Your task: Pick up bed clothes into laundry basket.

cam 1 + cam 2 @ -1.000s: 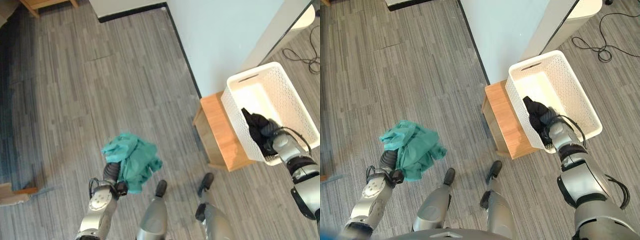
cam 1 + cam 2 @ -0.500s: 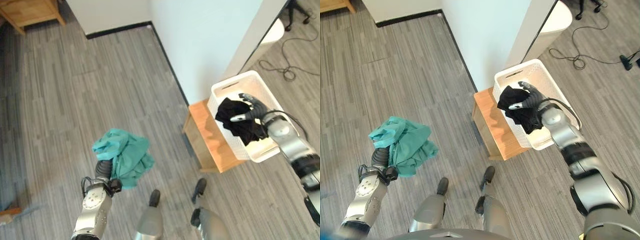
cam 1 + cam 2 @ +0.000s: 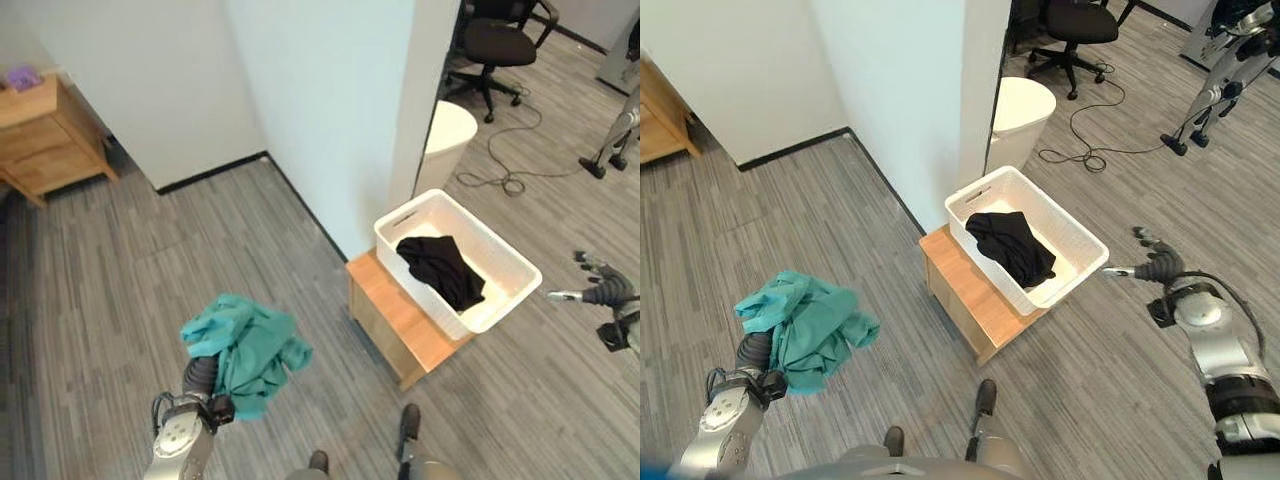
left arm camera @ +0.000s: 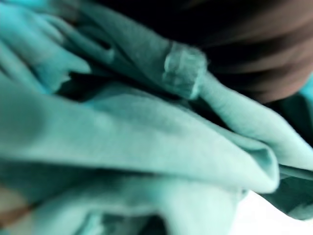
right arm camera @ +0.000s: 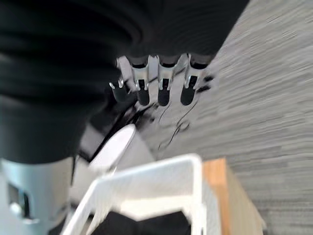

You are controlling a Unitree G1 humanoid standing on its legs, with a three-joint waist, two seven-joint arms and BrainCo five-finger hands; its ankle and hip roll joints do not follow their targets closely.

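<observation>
**Black garment delivered, teal bundle next**

On the low wooden stand (image 3: 960, 290) by the wall sits the white laundry basket (image 3: 1080, 240), a black garment (image 3: 1010, 247) lying inside it. Off to its right, the right hand (image 3: 1155, 265) hovers with fingers spread and holding nothing. The left hand (image 3: 753, 355) is buried in a teal bundle of bedclothes (image 3: 805, 325), raised well apart from the basket; whether its fingers clamp the cloth, I cannot tell. To finish well, I'd carry that bundle fully over the rim before letting go, minding its dangling folds. Half a second ago the right hand held the black garment over the basket; now it has released it and drawn back.
</observation>
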